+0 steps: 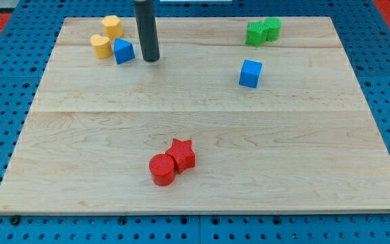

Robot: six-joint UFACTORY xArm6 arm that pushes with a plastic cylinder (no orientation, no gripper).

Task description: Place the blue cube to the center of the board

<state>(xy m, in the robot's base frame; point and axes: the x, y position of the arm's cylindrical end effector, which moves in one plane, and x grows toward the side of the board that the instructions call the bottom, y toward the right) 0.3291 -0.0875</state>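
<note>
My tip (152, 59) rests on the wooden tabletop (202, 196) near the view's top left, with no gripper on the rod to stand apart or together. The blue cube (250, 73) sits well apart from it toward the view's right, slightly lower in the view and above and right of the board's middle. A second blue block (123, 51), its shape hard to make out, stands just left of my tip, close beside two yellow blocks (101, 46) (112, 26). To drive the cube toward the centre, my tip likely needs to reach its upper-right side. Two green blocks (256, 33) (272, 28) crowd that corner. The red cylinder (162, 169) and red star (181, 154) touch near the bottom, leaving the smooth middle free.
</note>
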